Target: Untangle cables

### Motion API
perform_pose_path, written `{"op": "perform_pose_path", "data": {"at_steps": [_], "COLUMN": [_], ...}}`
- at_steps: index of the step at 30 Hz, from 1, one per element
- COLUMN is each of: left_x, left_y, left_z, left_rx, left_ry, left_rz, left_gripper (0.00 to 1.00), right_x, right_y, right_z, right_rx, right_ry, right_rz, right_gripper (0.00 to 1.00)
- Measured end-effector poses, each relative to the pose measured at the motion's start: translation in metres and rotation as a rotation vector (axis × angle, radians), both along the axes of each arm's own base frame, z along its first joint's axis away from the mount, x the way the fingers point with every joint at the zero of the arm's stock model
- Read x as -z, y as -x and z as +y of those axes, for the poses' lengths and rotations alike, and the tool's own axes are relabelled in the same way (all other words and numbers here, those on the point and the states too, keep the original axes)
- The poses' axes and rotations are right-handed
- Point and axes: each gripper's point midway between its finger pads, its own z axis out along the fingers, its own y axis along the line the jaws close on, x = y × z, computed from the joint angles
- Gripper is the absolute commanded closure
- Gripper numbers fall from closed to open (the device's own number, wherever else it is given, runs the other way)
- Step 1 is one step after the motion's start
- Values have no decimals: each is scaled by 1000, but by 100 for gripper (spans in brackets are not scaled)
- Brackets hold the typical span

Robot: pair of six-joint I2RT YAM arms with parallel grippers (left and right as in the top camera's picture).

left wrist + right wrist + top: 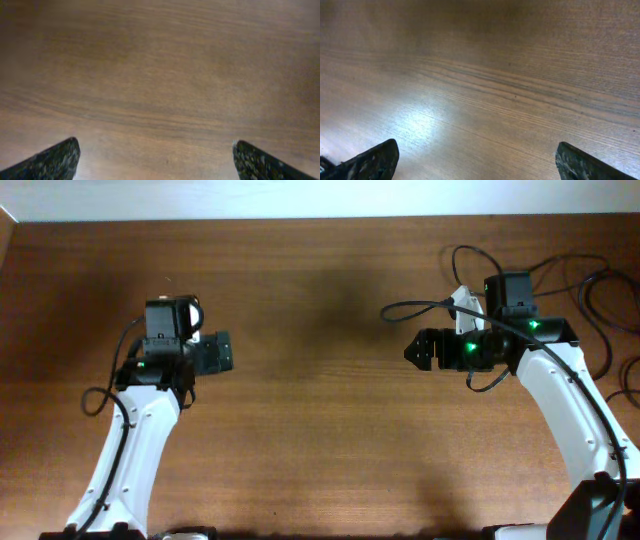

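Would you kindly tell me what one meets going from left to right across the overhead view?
The left tool → a stretch of wooden table → the right tool → black cords by the right edge.

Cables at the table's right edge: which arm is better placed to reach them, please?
Probably right: the cables lie behind the right hand; the left hand sits across the table.

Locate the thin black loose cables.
In the overhead view, the thin black loose cables loop along the wooden table's right edge, beside the right arm; neither wrist view shows them.
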Motion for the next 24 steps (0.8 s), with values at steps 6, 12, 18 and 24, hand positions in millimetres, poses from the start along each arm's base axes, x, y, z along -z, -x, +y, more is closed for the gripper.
{"op": "perform_pose_path", "data": {"at_steps": [6,12,18,24], "left_x": [1,-23,-38,-36], "left_y": [4,25,65,72], "left_z": [-1,-18,-26,-30], "left_rx": [73,178,234,262], "left_ry": [45,36,8,28], "left_rz": [-224,-700,-979,-957], "left_gripper": [1,1,1,1], "right_x": [0,1,2,2], "right_y": [0,0,1,0], "right_z": [0,-1,-1,-1], "right_rx": [0,2,3,3], "right_ry": [0,4,7,7], "right_rz": [1,0,4,2], "right_gripper": [1,1,1,1]}}
